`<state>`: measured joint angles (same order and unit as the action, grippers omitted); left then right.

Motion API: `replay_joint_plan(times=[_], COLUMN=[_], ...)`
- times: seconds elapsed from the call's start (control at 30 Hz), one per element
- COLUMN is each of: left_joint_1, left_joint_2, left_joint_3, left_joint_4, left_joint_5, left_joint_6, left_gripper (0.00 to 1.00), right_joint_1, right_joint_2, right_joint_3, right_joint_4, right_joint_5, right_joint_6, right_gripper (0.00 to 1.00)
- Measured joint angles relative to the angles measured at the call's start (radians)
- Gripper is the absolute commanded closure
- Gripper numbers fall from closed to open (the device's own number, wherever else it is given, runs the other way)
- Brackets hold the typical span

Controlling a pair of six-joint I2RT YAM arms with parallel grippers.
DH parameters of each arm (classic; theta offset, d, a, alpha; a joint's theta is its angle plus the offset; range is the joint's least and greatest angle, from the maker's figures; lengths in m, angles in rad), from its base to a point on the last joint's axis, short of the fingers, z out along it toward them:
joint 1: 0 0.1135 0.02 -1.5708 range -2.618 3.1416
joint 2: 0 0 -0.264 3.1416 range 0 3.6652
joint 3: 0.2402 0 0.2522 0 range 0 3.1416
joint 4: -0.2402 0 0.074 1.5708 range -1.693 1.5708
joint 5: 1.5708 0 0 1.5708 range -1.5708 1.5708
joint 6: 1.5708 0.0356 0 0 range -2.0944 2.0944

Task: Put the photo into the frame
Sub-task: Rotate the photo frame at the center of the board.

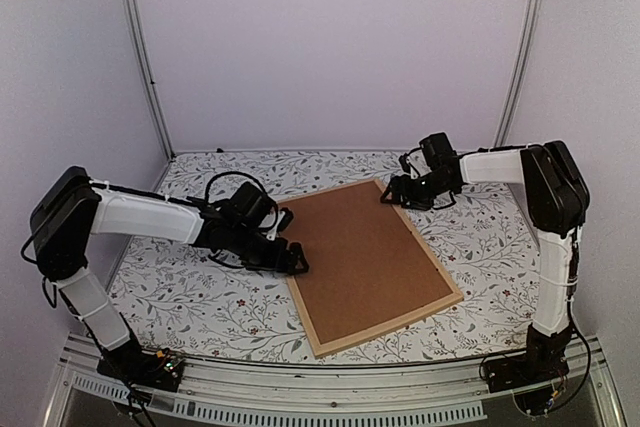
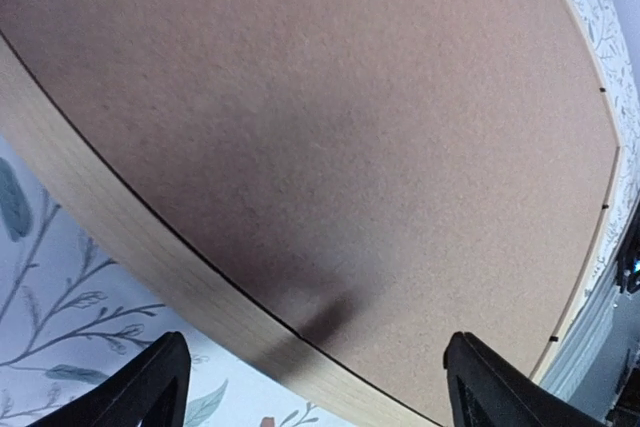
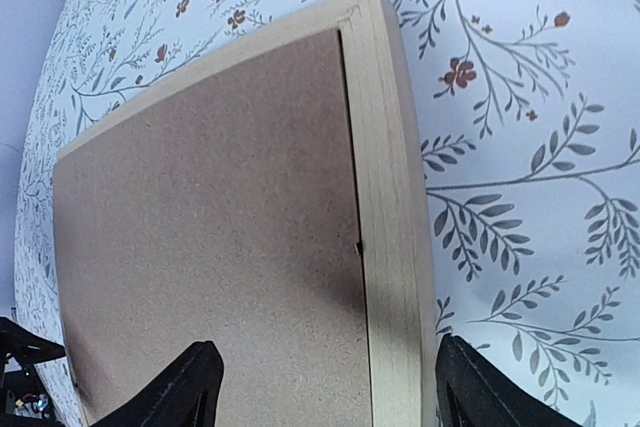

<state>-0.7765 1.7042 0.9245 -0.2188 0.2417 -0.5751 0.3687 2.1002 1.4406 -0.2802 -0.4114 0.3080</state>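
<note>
**Fingers (image 2: 140, 387) spread, nothing gripped; frame (image 1: 390, 323) back-side up**

Left gripper (image 1: 292, 257) fingers filled the bottom of the left wrist view, closest to the lens, set wide apart and empty. One tip hung over the floral tablecloth (image 1: 200, 297) and the other over the brown backing board (image 1: 365, 257), with the light wood bar crossing beneath the gap. Contact with the wood could not be told.

In the top view the frame lay flat mid-table, long sides running about 11 to 5 o'clock, with the board seated inside the bars. The left gripper stood at the frame's 9 o'clock edge. The right gripper (image 1: 392, 194) stood at its 12 o'clock corner. Its fingers (image 3: 190, 387) were likewise apart and empty, one over the board and one over the cloth, either side of the bar just short of the corner joint.

Small dark tabs (image 2: 603, 90) showed along the board's rim. Whether the photo lay under the board could not be told.
</note>
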Motion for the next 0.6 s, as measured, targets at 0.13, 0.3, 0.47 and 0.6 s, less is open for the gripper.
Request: replay_joint_plan(times=[0.13, 0.3, 0.47, 0.6], left_joint_1=[0.016, 0.087, 0.192, 0.238], left_joint_2=[-0.031, -0.025, 0.048, 0.165], left_joint_3=[0.047, 0.177, 0.315, 0.417], left_joint_4=[-0.061, -0.105, -0.095, -0.1], left_joint_5=[-0.079, -0.12, -0.088, -0.058], left_joint_6=[0.053, 0.138, 0.225, 0.279], left_gripper=[0.07, 0.03, 0.03, 0.03], right_joint_1=[-0.005, -0.011, -0.016, -0.015], right_joint_2=[-0.001, -0.066, -0.239, -0.381], right_joint_3=[0.051, 0.023, -0.107, -0.234], right_joint_4=[-0.037, -0.094, -0.114, -0.121], right_joint_5=[0.076, 0.188, 0.221, 0.219], right_joint_6=[-0.034, -0.065, -0.064, -0.051], right_gripper=[0.21, 0.2, 0.2, 0.19])
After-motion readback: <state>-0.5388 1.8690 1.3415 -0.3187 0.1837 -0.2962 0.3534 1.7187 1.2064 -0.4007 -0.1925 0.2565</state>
